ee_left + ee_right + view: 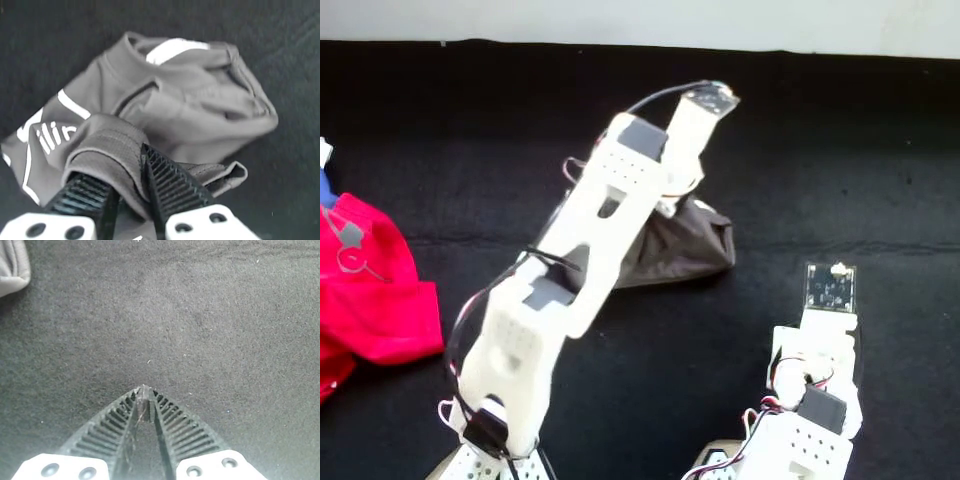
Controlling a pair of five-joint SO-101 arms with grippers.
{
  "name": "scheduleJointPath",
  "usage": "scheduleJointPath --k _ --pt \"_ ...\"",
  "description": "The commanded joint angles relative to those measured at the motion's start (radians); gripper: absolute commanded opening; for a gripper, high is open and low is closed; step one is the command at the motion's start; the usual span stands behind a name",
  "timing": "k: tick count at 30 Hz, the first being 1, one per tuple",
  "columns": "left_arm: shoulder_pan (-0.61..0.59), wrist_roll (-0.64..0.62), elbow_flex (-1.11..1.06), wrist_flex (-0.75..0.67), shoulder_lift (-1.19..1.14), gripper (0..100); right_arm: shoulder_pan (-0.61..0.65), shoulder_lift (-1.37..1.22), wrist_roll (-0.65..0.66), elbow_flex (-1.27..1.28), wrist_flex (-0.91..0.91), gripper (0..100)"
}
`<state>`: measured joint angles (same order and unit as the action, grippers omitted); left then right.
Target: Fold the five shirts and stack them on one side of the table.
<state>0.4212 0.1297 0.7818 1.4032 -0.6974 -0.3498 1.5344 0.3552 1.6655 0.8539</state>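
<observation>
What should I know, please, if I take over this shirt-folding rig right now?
Left end effector: shut on a fold of the grey shirt, which lies bunched mid-table.
Right end effector: shut, empty, over bare black table.
Red shirt: crumpled at the table's edge.
Done: no shirt folded yet.
To do: fold each, then stack on one side.

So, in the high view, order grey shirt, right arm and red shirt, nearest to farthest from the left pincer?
1. Grey shirt: gripped by the left pincer, centre.
2. Right arm: lower right.
3. Red shirt: view's left edge.
</observation>
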Motion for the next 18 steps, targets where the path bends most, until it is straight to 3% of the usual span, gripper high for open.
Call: scheduleJointPath --k 1,8,14,18 --pt "0.018 0.009 0.150 -0.005 -0.071 1 -0.005 0.010 -0.009 0.111 0.005 0.6" --pt "0.021 0.006 0.355 0.083 -0.216 16 -0.005 0.010 -0.009 0.111 0.005 0.6" --pt "0.082 0.006 0.541 0.236 -0.229 16 -0.005 0.010 -0.009 0.111 0.005 0.6" --pt "0.107 0.006 0.547 0.233 -0.266 16 -0.005 0.010 -0.009 0.111 0.005 0.6"
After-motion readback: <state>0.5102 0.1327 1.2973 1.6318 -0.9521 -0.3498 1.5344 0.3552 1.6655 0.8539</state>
